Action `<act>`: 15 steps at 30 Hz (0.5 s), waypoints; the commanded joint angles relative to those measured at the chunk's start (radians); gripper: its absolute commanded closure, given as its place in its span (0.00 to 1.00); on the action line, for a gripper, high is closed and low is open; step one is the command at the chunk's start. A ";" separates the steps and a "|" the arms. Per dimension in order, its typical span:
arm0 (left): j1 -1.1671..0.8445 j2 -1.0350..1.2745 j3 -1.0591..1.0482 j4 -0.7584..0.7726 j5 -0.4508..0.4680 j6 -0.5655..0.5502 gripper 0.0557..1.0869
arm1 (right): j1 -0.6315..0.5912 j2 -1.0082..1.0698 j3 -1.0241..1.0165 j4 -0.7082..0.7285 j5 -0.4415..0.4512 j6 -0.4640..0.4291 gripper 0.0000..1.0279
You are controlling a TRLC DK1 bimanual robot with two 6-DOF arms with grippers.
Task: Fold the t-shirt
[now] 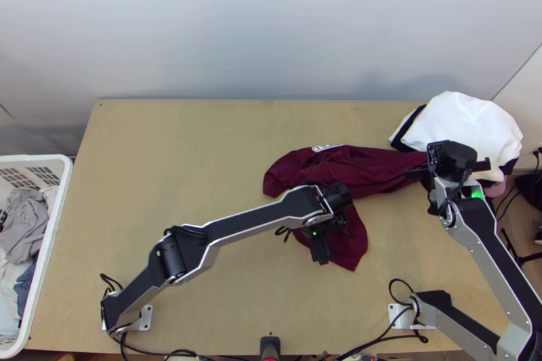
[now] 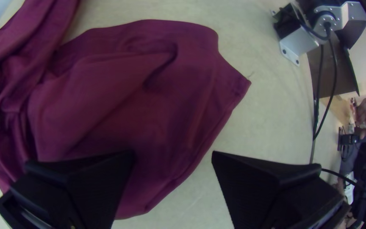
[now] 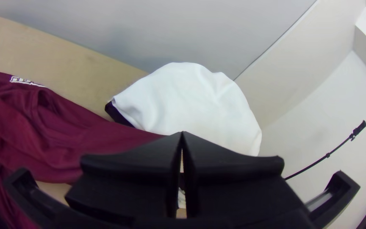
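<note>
Here, a maroon t-shirt lies bunched right of centre. The left gripper gapes above; the right gripper, far right, is closed.

left arm, right arm: silver-grey angular links, black covers | joints: black, rounded | lights: small, green | cables: black, looped | base plate: pale, two dark screw spots | fingers: black, wide

Left claw: jaws spread wide | right claw: jaws together

T-shirt partly hidden beneath left arm
</note>
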 commanded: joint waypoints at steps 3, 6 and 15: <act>-0.001 0.089 0.081 -0.022 0.036 0.015 0.55 | 0.019 0.014 0.028 0.000 -0.001 0.011 0.97; -0.001 0.109 0.102 -0.016 0.036 0.018 0.74 | 0.019 0.017 0.036 0.000 -0.001 0.011 0.97; 0.024 0.037 0.139 -0.073 0.063 -0.007 0.96 | 0.041 -0.024 0.048 -0.031 -0.001 0.011 0.97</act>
